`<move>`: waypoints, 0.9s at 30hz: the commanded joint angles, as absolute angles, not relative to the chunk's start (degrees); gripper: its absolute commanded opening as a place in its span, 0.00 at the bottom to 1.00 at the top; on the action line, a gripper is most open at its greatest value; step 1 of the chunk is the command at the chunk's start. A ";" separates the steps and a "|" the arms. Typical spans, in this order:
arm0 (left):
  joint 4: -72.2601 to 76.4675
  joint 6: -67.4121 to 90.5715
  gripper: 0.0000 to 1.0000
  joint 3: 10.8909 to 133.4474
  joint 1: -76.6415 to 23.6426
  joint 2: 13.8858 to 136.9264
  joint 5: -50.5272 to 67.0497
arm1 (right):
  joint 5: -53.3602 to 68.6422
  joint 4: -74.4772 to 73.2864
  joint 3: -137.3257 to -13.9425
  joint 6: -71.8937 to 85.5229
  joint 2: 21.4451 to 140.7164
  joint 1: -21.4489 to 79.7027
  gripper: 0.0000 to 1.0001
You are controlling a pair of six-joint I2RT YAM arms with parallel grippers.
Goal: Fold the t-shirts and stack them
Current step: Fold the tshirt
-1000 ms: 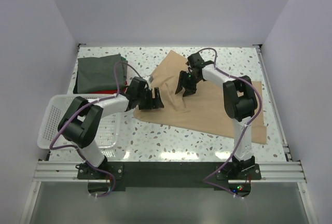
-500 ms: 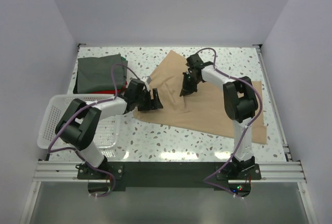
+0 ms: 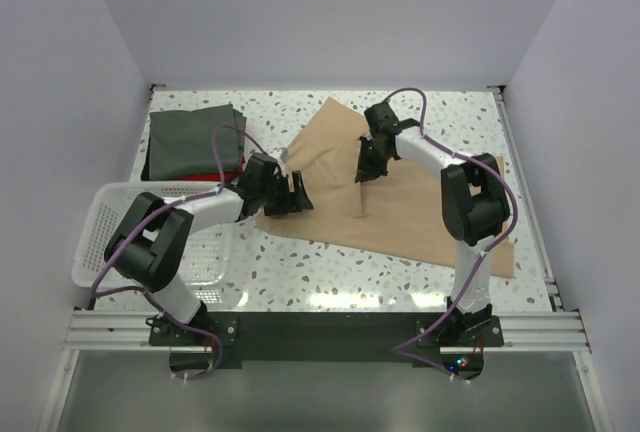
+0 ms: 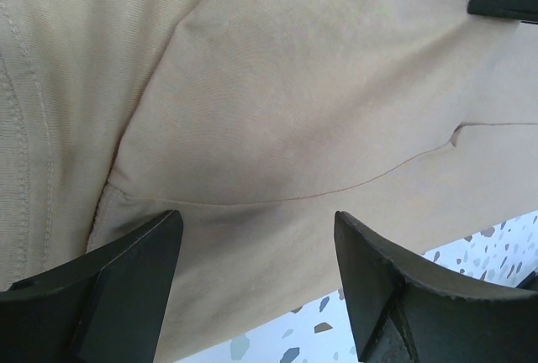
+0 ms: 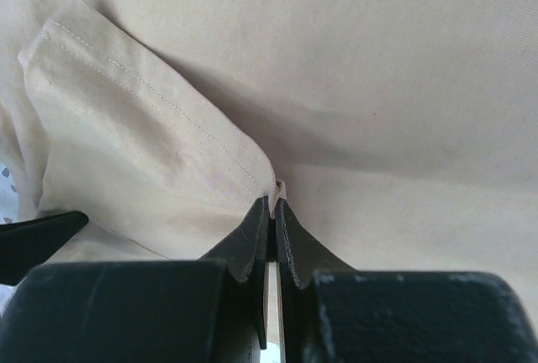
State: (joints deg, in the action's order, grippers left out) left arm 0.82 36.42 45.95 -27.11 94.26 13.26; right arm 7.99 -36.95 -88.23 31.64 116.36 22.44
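1. Near left: a white mesh basket (image 3: 100,220) sits on the speckled table (image 3: 300,264), close to the left arm's base and partly under that arm.
2. Near right to centre: the tan t-shirt (image 3: 425,212) lies spread on the table and mostly flat. Its near hem runs at a slant from the centre toward the right edge, and it reaches back to a corner at the far centre.
3. Centre left: the left gripper (image 3: 297,195) is low over the shirt's left edge. In its wrist view the left gripper (image 4: 256,220) stands wide apart with tan cloth (image 4: 294,111) showing between the fingers, and nothing is clamped. I cannot tell whether the fingertips touch the cloth. A strip of table (image 4: 336,329) shows just past the shirt's edge.
4. Centre, a little farther: the right gripper (image 3: 364,170) points down onto the shirt's middle. In its wrist view the right gripper (image 5: 271,207) is closed tight, tips together, nipping a small ridge of tan cloth just beside a stitched sleeve hem (image 5: 143,149).
5. Far left corner: the dark grey-green t-shirt (image 3: 190,139) lies folded, well apart from the tan one. The red t-shirt (image 3: 205,176) shows only as a thin edge under its near side.
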 commanded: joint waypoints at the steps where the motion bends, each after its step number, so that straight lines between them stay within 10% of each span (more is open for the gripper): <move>1: 0.09 36.91 0.78 44.74 -26.63 92.99 11.95 | 5.36 -38.40 -88.24 32.43 115.22 22.24 0.00; 9: -2.99 37.53 0.79 45.26 -26.63 91.06 11.25 | 2.90 -41.57 -88.42 33.40 115.84 22.32 0.01; 17: -4.04 36.83 0.79 48.34 -26.81 89.91 11.78 | 1.41 -41.83 -89.81 32.08 113.82 22.32 0.60; 27: -7.30 34.98 0.79 56.60 -28.82 88.59 11.07 | -3.43 -44.48 -85.01 29.09 102.07 20.31 0.78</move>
State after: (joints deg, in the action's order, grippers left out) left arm -7.44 36.36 53.39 -27.70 91.02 11.68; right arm -1.04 -43.83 -87.46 29.95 110.17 21.91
